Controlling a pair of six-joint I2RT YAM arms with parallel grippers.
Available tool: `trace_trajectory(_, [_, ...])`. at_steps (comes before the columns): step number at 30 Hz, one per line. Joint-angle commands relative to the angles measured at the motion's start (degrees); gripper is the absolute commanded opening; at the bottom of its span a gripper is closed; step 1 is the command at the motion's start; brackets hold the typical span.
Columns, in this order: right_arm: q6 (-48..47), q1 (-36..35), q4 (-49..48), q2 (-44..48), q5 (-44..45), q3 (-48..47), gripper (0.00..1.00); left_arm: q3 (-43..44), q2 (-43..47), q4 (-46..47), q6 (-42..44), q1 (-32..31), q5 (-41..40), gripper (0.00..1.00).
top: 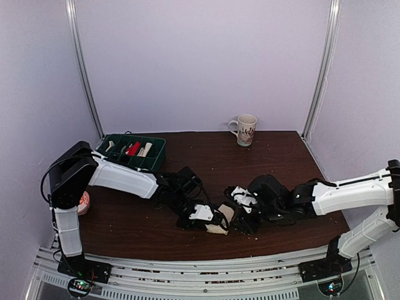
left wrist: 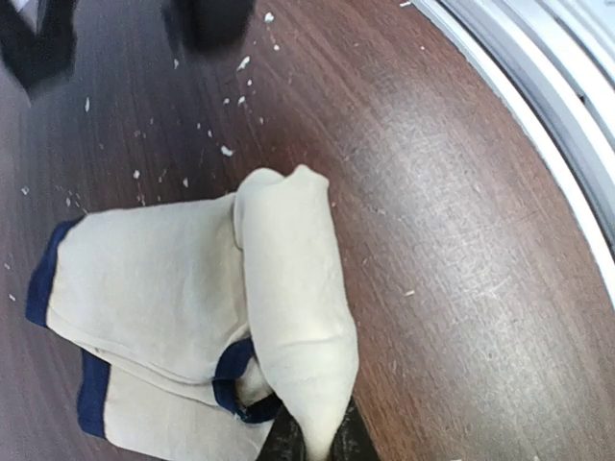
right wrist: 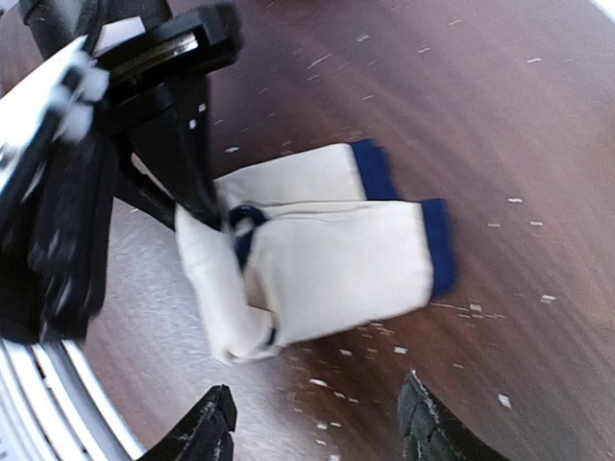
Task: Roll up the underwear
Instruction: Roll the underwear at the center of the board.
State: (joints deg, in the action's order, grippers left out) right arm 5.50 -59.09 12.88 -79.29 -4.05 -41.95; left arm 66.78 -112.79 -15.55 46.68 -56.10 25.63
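The underwear [top: 220, 220] is cream cloth with dark blue trim, folded into a narrow strip on the brown table near the front edge. In the left wrist view the underwear [left wrist: 192, 298] has one end folded over, and my left gripper [left wrist: 317, 444] is shut on that folded end. My left gripper [top: 209, 220] sits at the strip's left end in the top view. In the right wrist view the underwear [right wrist: 327, 254] lies ahead of my right gripper [right wrist: 317, 423], which is open and empty just short of it. My right gripper [top: 244, 215] is beside the cloth on the right.
A green tray [top: 133, 152] with small items stands at the back left. A white patterned mug [top: 244, 130] stands at the back centre. White crumbs [left wrist: 231, 106] are scattered on the table. The metal front rail [top: 206, 275] runs close in front of the cloth.
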Motion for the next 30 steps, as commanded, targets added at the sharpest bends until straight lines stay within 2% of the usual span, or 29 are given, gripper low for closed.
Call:
trace_trajectory(1, [1.78, -2.17, -3.39, 7.65, 14.83, 6.14, 0.62, 4.20, -4.87, -14.78, -2.83, 1.31, 4.35, 0.00])
trace_trajectory(4, [0.91, -5.00, -5.11, 11.14, 18.85, 8.39, 0.62, 8.67, -8.06, -19.32, -3.40, 1.49, 4.60, 0.00])
trace_trajectory(7, [-0.56, -11.51, -5.47, 11.55, 24.39, 8.48, 0.62, 13.51, -11.14, -24.87, -3.66, 1.81, 4.54, 0.00])
trace_trajectory(11, [-2.77, -18.99, -5.87, 7.86, 29.52, 8.11, 0.62, 19.40, -15.20, -30.91, -3.12, 2.50, 5.61, 0.00])
trace_trajectory(14, [-3.02, -22.37, -4.20, 1.41, 32.16, 6.12, 0.62, 22.69, -17.36, -34.51, -2.48, 3.07, 7.38, 0.00])
trace_trajectory(22, [-5.64, -26.69, -4.17, -11.15, 39.69, 0.56, 0.63, 29.51, -21.07, -41.23, -1.01, 4.24, 10.53, 0.00])
trace_trajectory(30, [-15.17, -27.14, -5.87, -19.95, 47.36, -5.92, 0.72, 32.40, -24.34, -44.38, 0.25, 4.25, 11.85, 0.00])
